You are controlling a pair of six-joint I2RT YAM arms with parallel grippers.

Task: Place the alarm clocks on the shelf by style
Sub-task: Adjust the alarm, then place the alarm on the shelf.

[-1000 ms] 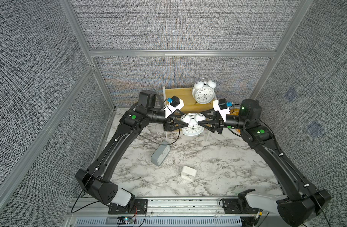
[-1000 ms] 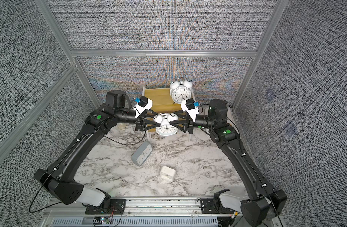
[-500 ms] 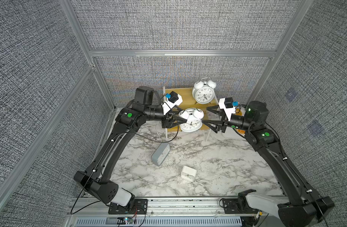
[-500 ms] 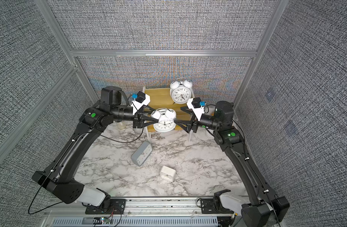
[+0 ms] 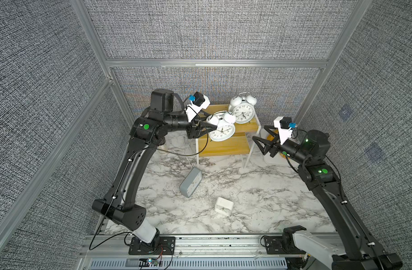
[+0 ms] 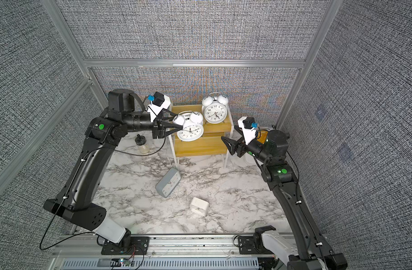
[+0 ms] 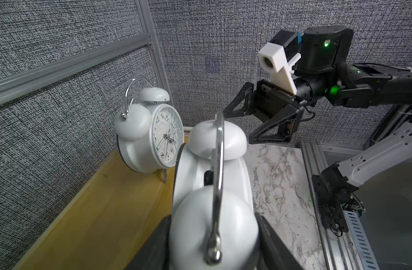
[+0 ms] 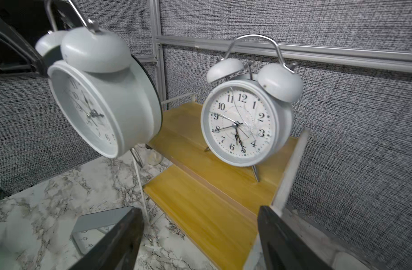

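My left gripper (image 5: pixel 210 122) is clamped on the body of the tilted twin-bell clock (image 5: pixel 221 132), which hangs at the front edge of the shelf's (image 5: pixel 223 147) top board. That body is smooth: I judge the clock could twist loose, or bump the standing clock (image 5: pixel 242 112) just behind it on the shelf. My right gripper (image 5: pixel 259 132), beside the shelf, gapes empty, touching nothing.
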